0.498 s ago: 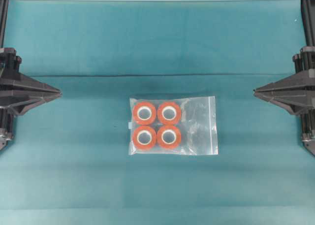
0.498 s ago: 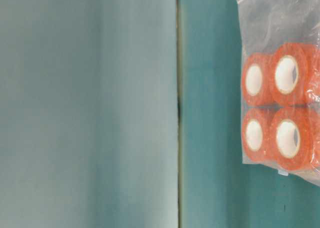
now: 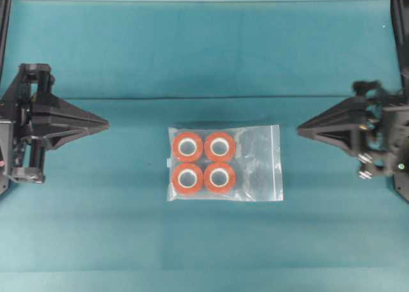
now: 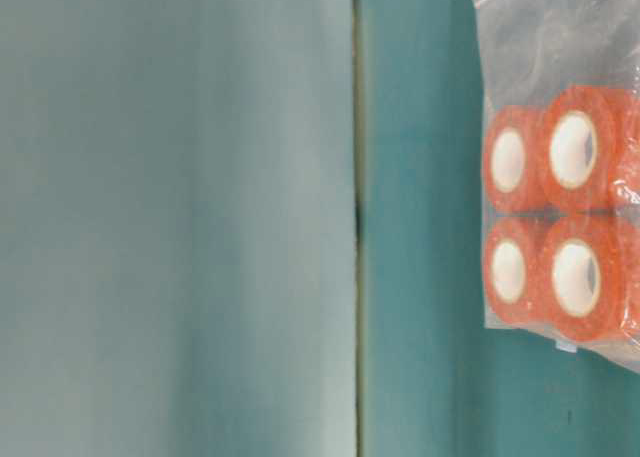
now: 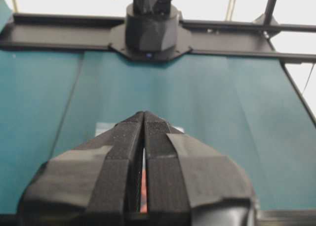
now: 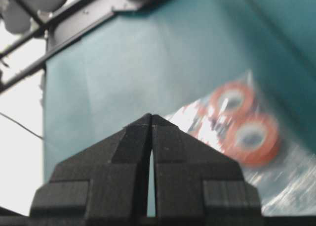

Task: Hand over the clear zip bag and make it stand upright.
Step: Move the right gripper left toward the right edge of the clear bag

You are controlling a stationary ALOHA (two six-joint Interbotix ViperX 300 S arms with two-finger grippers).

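The clear zip bag (image 3: 224, 163) lies flat in the middle of the teal table, holding several orange-red tape rolls with white cores. Its zip strip runs along the right edge. The table-level view shows the clear zip bag (image 4: 560, 167) at the right edge. My left gripper (image 3: 106, 122) is shut and empty, pointing at the bag from the left with a wide gap between. My right gripper (image 3: 299, 130) is shut and empty, close to the bag's right edge. In the left wrist view the left gripper (image 5: 143, 114) hides most of the bag. In the right wrist view the bag (image 6: 237, 127) lies beyond the right gripper (image 6: 150, 116).
The teal cloth (image 3: 204, 62) covers the table, with a seam line running across behind the bag. The right arm's black base (image 5: 150, 30) stands on a dark rail at the far end in the left wrist view.
Both grippers have moved inward toward the bag, the left one to the right and the right one to the left. The bag has not moved.
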